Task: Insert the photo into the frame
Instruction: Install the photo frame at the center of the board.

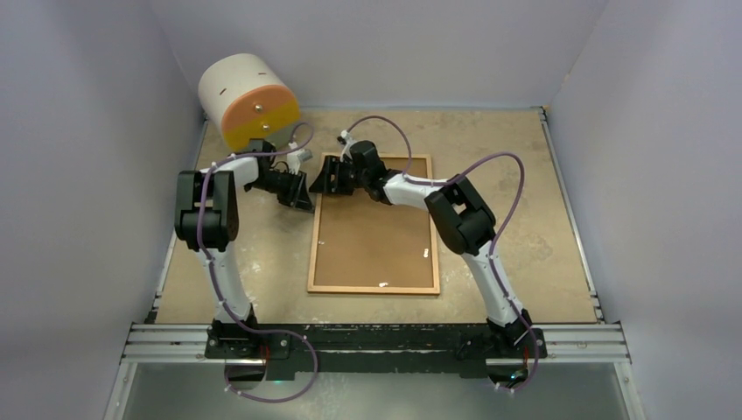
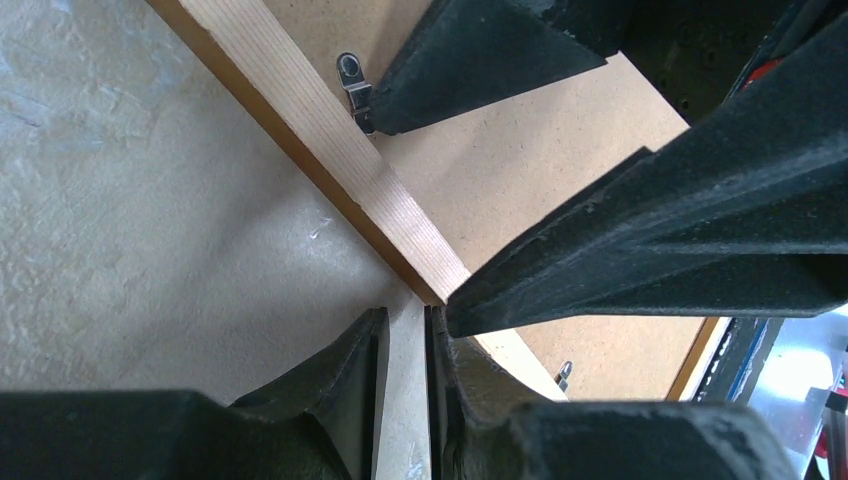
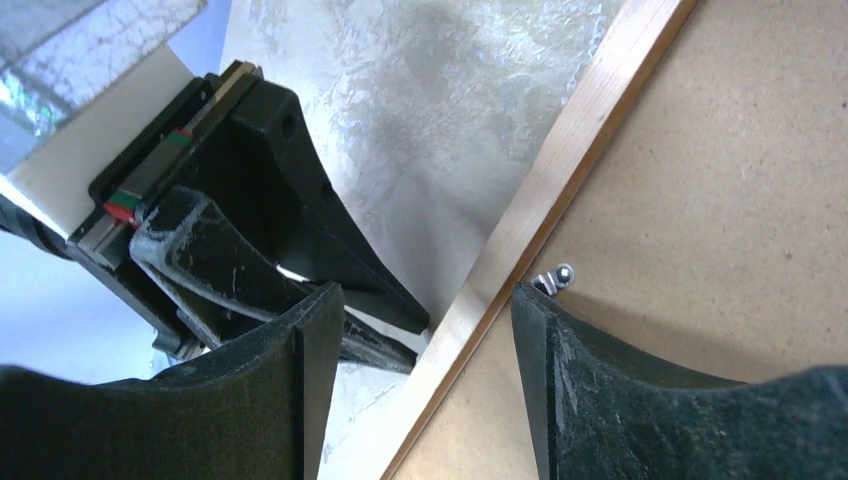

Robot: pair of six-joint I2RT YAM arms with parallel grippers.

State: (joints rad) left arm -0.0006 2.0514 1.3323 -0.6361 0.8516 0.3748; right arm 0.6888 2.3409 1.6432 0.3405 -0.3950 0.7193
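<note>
Overhead, we see the frame (image 1: 374, 289) lying face down mid-table (image 1: 525, 219), its brown backing board (image 1: 372, 227) facing up. Both arms reach to its far left corner. Our right gripper (image 3: 425, 300) is wide open and holds nothing, its fingers straddling the frame's left rail. Our left gripper (image 2: 407, 325) sits just beside that corner, jaws a narrow slit apart; we cannot tell whether it grips anything.
</note>
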